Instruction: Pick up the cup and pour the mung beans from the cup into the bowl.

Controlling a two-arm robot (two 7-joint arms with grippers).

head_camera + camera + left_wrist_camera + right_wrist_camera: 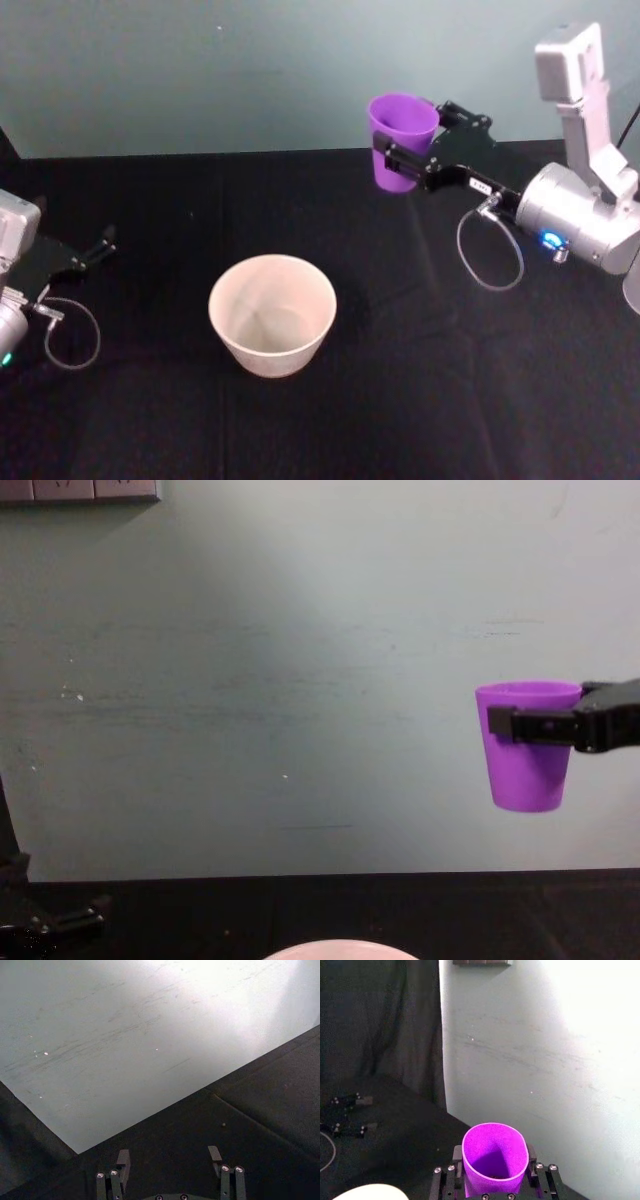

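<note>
The purple cup [402, 137] hangs upright in the air, well above the table, with my right gripper [408, 152] shut on its sides. From the side, the cup [527, 745] floats at the right, clear of the table. In the right wrist view the cup [494, 1159] sits between the fingers [450, 1175]; its inside is in shadow. The pale bowl [272, 313] stands on the black table, nearer and to the left of the cup, and its rim [340, 948] shows at the chest view's lower edge. My left gripper [98, 247] rests open at the table's left side.
A black cloth covers the table [420, 400]. A pale green wall [200, 70] rises just behind the table's far edge, close behind the cup. A looped cable [490, 250] hangs under my right wrist.
</note>
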